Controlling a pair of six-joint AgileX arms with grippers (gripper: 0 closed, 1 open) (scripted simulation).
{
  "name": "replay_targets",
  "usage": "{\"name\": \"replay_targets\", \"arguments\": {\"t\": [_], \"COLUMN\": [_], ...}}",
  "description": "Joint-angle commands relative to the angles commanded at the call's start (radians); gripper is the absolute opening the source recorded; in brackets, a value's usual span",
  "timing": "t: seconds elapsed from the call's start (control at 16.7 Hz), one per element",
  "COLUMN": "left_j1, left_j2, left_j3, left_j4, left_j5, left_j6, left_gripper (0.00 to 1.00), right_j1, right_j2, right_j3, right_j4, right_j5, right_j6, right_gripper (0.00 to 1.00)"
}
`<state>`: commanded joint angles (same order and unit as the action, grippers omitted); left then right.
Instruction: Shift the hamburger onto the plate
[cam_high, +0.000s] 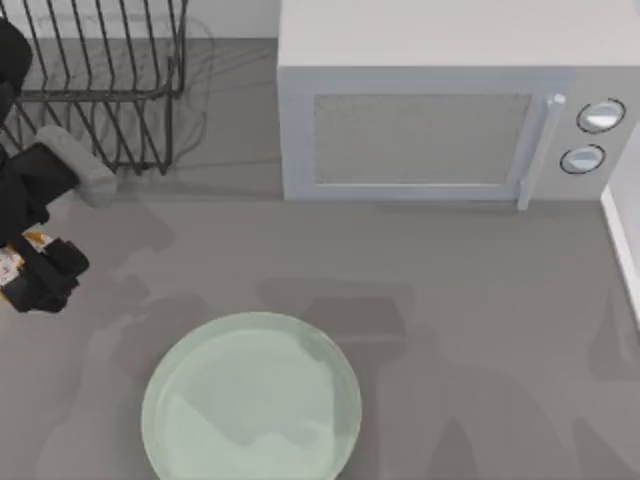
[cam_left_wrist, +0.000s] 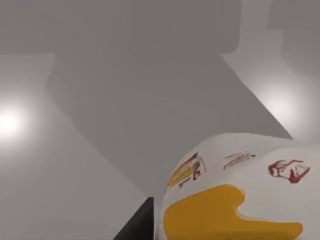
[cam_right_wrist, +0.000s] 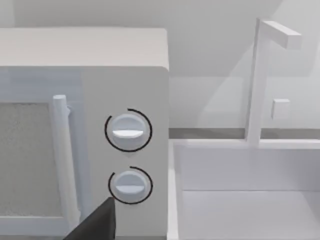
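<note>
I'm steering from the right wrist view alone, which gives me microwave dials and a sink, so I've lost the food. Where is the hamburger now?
Observer: At the top view's left edge, tucked against the left gripper; a bit of the hamburger peeks out beside it.
Operator: And the plate?
Observer: The plate lies at the lower edge of the top view, left of centre, with nothing on it and well apart from the hamburger.
Operator: What does the left wrist camera show?
Observer: The white wrapper up close, with yellow and red print, and the grey table behind it.
</note>
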<state>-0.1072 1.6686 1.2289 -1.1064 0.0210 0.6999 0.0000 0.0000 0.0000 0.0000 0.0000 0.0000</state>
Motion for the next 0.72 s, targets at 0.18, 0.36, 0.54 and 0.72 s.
{"name": "replay_targets", "arguments": {"t": [0.18, 0.36, 0.54, 0.72], "left_j1": [0.002, -0.009, -0.048, -0.106], "left_j2": [0.004, 0.009, 0.033, 0.07], "left_j3": [-0.003, 0.002, 0.024, 0.055], "left_j4": [0.003, 0.0, -0.012, -0.031], "left_j5": [0.0, -0.001, -0.004, -0.008], "left_j6": [0.002, -0.026, -0.145, -0.36], "left_gripper": [0.0, 0.0, 0.0, 0.0], "right_j1": [0.0, 0.0, 0.0, 0.0], "right_j2": [0.0, 0.0, 0.0, 0.0], "right_j3": [0.0, 0.0, 0.0, 0.0], "right_j4": [0.0, 0.0, 0.0, 0.0], "right_j5": [0.0, 0.0, 0.0, 0.0], "right_j6": [0.0, 0.0, 0.0, 0.0], "right_gripper": [1.0, 1.0, 1.0, 1.0]}}
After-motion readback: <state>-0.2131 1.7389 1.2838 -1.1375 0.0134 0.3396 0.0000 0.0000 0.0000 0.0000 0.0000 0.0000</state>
